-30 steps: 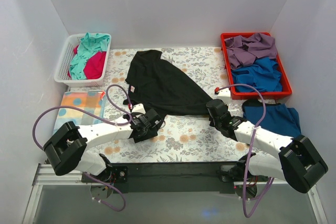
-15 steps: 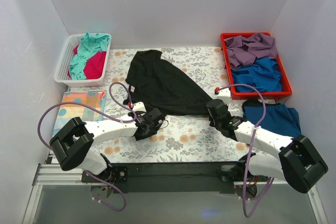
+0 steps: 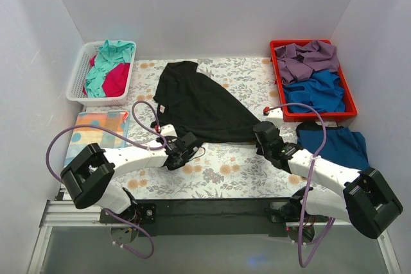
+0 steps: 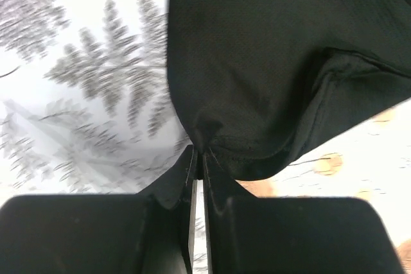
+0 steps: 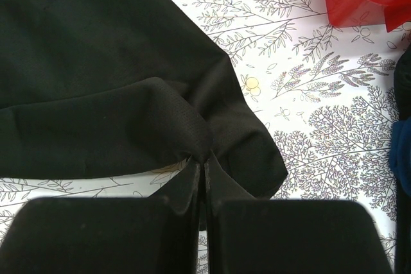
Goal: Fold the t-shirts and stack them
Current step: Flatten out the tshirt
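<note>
Along black t-shirt (image 3: pixel 199 104) hem | left jaws, right jaws clamp cloth (fully closed)

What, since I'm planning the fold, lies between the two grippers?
The near edge of the black t-shirt, pinched by the left gripper and right gripper, over the floral sheet; seen in the top view.

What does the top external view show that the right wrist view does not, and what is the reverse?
Only the top view: the white basket with the teal t-shirt and magenta t-shirt, and the left hand shut on the near edge of the black t-shirt. Only the right wrist view: close up, the bunched fold of that shirt pinched in the shut right hand. Both: the black t-shirt, the floral sheet, the red bin.
</note>
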Controlling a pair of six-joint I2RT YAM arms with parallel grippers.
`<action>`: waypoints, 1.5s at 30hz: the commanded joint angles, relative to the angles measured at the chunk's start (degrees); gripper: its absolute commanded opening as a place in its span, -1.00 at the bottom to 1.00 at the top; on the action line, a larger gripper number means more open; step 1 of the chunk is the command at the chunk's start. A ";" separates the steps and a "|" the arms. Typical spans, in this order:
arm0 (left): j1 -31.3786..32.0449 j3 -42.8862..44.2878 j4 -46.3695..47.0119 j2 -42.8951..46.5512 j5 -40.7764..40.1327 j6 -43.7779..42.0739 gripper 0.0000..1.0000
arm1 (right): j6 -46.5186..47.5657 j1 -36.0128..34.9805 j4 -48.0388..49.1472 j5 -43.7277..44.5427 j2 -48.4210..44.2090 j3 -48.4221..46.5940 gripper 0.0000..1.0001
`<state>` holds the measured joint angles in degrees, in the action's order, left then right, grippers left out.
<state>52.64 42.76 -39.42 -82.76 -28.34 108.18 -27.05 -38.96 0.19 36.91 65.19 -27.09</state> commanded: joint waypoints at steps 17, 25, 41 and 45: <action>-3.07 13.57 -40.38 29.85 -27.55 15.40 -1.00 | -0.54 -0.06 -4.49 -16.94 -13.76 9.85 -0.06; -9.39 15.59 -40.38 30.38 -32.83 9.52 -1.00 | -3.54 -0.68 -8.97 -22.92 -27.37 15.05 -0.03; -12.92 18.59 -40.30 31.26 -35.39 4.58 -1.00 | -6.62 -1.12 -14.86 -19.77 -21.51 9.78 -0.37; -12.92 17.71 -40.04 30.21 -34.68 4.93 -1.00 | -5.91 -1.29 -15.13 -20.29 -22.12 9.08 -0.66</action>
<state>40.18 59.88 -76.51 -52.49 -59.44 112.92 -33.01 -39.88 -13.63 15.75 43.57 -15.27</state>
